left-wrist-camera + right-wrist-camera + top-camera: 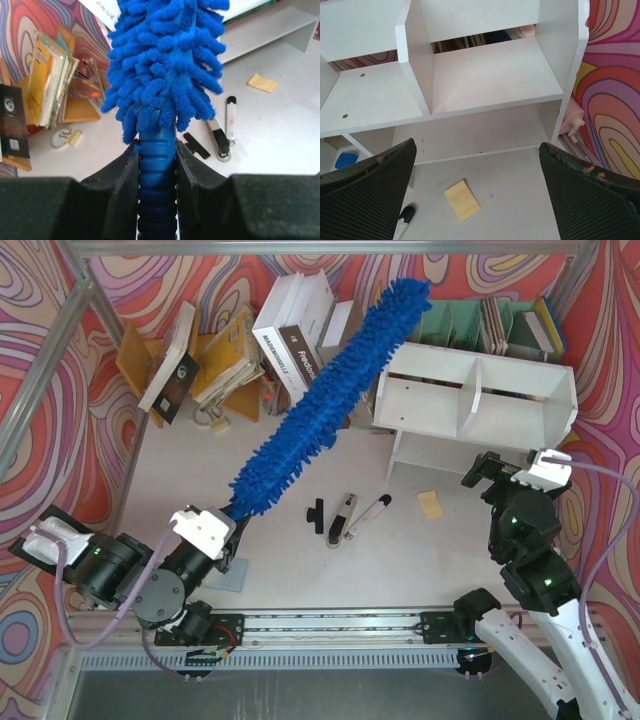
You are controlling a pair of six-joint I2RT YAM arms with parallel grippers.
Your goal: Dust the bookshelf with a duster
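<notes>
The bright-blue fluffy duster (330,400) runs diagonally from my left gripper up to the back, its tip over the books just left of the bookshelf. My left gripper (228,525) is shut on the ribbed blue handle (156,165); the fluffy head (167,65) fills the upper left wrist view. The white bookshelf (480,390), with two cubbies and a lower shelf, stands at the back right; it also shows in the right wrist view (485,75). My right gripper (492,472) is open and empty in front of the shelf's lower opening, its fingers wide apart (477,150).
Between the arms on the table lie a black clip (316,515), a stapler (340,520), a marker (368,518) and a yellow sticky note (430,504). Leaning books (235,345) stand at the back left. A green book rack (465,325) stands behind the shelf.
</notes>
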